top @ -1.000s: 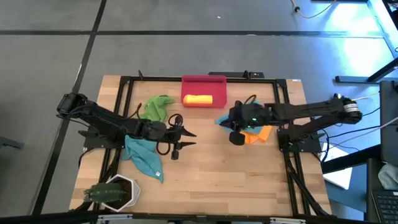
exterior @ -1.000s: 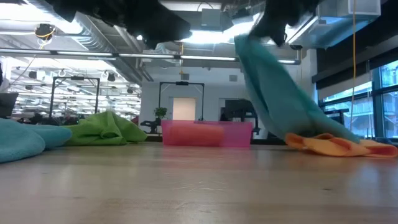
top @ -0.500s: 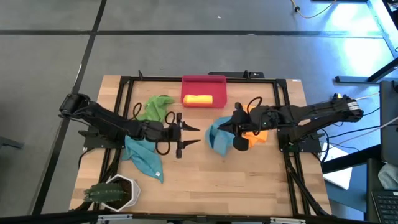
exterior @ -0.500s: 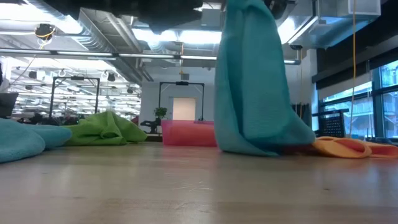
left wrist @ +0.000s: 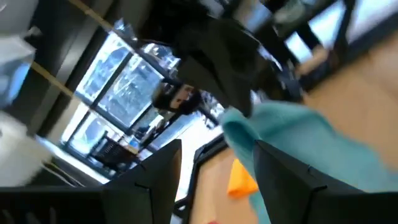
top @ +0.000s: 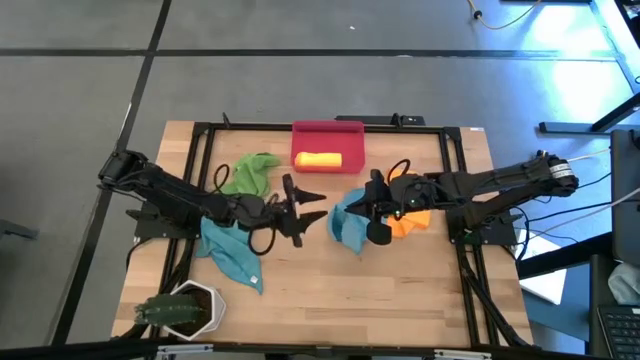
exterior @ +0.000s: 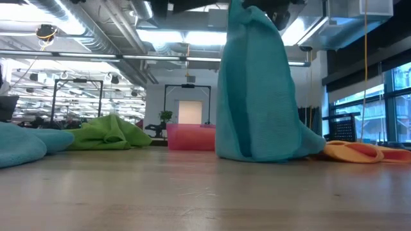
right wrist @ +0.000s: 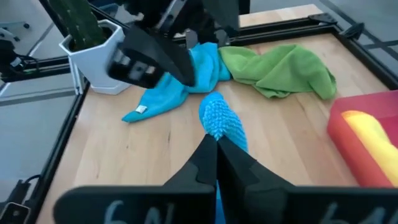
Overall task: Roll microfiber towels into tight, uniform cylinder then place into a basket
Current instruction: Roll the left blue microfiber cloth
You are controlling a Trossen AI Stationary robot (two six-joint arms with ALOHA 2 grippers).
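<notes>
From above, the right gripper [top: 352, 212] sits over the middle of the wooden worktop [top: 400, 290], its fingers pinching a corner of a teal towel [top: 345, 228] that hangs beneath it and bunches on the wood. An orange towel [top: 412, 218] lies just beside it, under the right arm. The left gripper [top: 312, 206] hovers close by, facing the teal towel with its fingers spread and holding nothing. A green towel [top: 250, 172] lies crumpled near the far edge, a second teal towel [top: 232, 255] is spread under the left arm, and a yellow towel [top: 318, 160], rolled up, rests inside the red basket [top: 327, 132]. A white pot [top: 190, 308] with a plant stands at the near left corner. At worktop height, the lifted teal towel [exterior: 257, 90] hangs like a tall drape with its lower edge on the wood, partly covering the basket [exterior: 189, 137] behind; the orange towel [exterior: 359, 151] lies flat beside it and the green towel [exterior: 109, 133] farther back. The left wrist view shows the teal towel [left wrist: 298, 143] beyond two spread fingers [left wrist: 283, 180]. The right wrist view shows fingers [right wrist: 208, 163] pressed together on the teal fabric.
</notes>
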